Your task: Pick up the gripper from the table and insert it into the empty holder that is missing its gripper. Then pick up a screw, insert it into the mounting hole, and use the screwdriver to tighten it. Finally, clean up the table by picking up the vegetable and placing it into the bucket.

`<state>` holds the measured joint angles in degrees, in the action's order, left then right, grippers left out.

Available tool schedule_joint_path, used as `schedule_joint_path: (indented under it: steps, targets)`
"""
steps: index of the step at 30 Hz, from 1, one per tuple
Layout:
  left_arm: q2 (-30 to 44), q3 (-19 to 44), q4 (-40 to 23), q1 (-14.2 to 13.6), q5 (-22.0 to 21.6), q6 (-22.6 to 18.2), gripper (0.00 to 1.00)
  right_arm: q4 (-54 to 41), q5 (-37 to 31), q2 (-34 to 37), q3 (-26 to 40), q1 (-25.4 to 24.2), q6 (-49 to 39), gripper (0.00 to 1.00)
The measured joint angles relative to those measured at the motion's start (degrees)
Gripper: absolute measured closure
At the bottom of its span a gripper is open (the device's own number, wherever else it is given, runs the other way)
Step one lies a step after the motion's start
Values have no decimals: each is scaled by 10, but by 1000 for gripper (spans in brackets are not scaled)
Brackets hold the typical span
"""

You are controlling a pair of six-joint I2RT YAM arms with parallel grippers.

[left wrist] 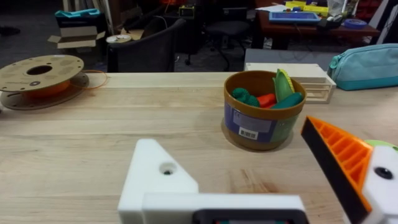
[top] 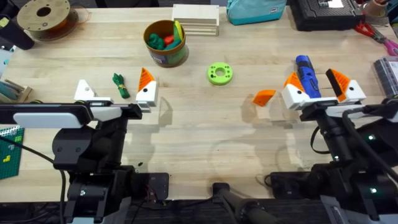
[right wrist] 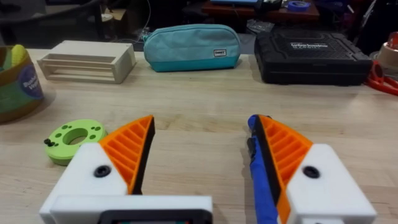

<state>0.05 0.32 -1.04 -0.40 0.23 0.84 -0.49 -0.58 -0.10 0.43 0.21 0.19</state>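
Observation:
The loose orange gripper (top: pixel 263 97) lies on the table just left of my right gripper (top: pixel 318 87). My right gripper (right wrist: pixel 202 149) is open, and the blue screwdriver (top: pixel 305 73) (right wrist: pixel 261 180) lies between its orange fingers, close to one of them. My left gripper (top: pixel 115 90) (left wrist: pixel 249 168) is open too. One of its mounts is the plain white holder (top: pixel 84 92) (left wrist: pixel 158 177), with its mounting hole (left wrist: pixel 166 168) showing. The dark green vegetable (top: pixel 120 85) lies between the left fingers. Behind stands the yellow-orange bucket (top: pixel 165 42) (left wrist: pixel 264 109) with toy foods inside.
A bright green ring disc (top: pixel 219 73) (right wrist: pixel 73 138) sits mid-table. Along the back are a filament spool (top: pixel 45 15), a wooden rack (top: pixel 196 18), a teal pouch (top: pixel 255 9), a black case (top: pixel 326 12) and red scissors (top: pixel 373 31).

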Motion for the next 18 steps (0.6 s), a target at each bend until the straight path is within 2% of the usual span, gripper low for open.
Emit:
schedule_joint_path:
  steps: [13, 15, 18]
  targets:
    - [0, 1, -2, 0, 0, 5, 14, -3, 0, 0, 0, 0, 2, 67]
    - [0, 10, -33, 0, 0, 16, 14, -12, 0, 0, 3, 0, 13, 66]
    - [12, 70, -138, 0, -4, 28, 14, -95, 2, 9, 45, 0, 30, 67]
